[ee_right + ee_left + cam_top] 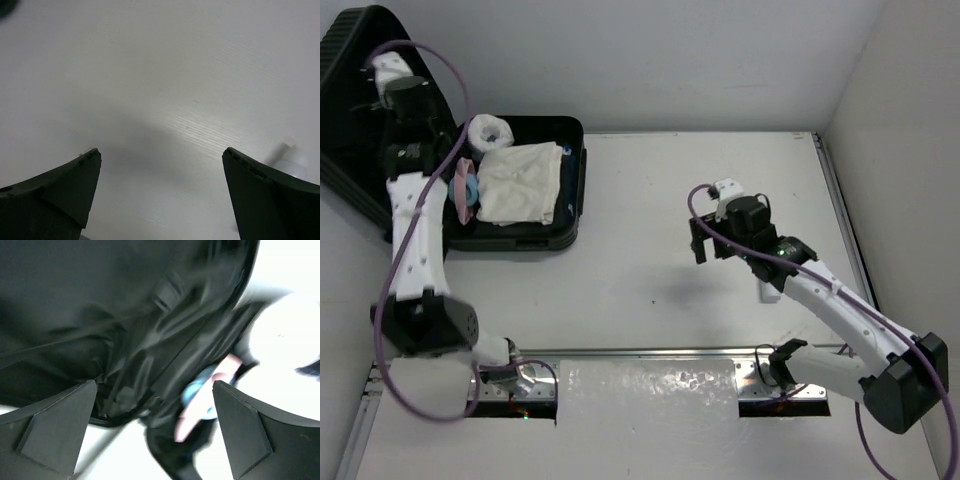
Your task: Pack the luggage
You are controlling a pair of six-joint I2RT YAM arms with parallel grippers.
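Black luggage (pixel 575 150) holds cloth (pixel 520 182) and roll (pixel 490 130); left gripper (pixel 155 390) gapes empty over its lining (pixel 100 315), right gripper (pixel 160 155) gapes empty above the table (pixel 150 75); picking up the white bottle seems next

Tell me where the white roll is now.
In the top view, the white roll sits at the far left, in the back corner of the open luggage, just behind the cream folded cloth.

Everything is overlooked from above and behind, while the black hard-shell suitcase (pixel 345 110) is shared closely by the left wrist view, the white surface (pixel 160 75) by the right.
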